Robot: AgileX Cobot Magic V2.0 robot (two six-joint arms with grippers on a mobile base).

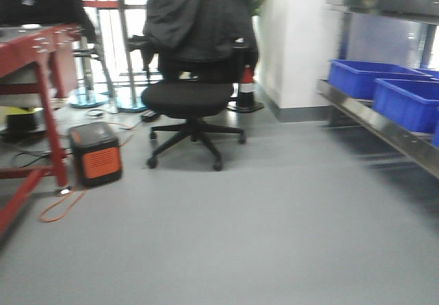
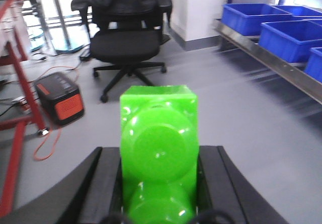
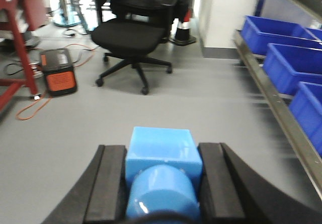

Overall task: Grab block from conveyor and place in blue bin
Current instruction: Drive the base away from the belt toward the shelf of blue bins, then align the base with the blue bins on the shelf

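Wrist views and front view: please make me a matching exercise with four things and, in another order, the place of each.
Things:
1 green block
2 blue block
3 jacket
4 bins

Places:
a on the shelf
b in the left hand
c over the chair
d in the right hand

Pairs: 1-b, 2-d, 3-c, 4-a

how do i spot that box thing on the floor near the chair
Find the black office chair mid-floor in the front view. Left of it, by the leg of the red frame, a small box sits on the floor. It alone is black with an orange front.
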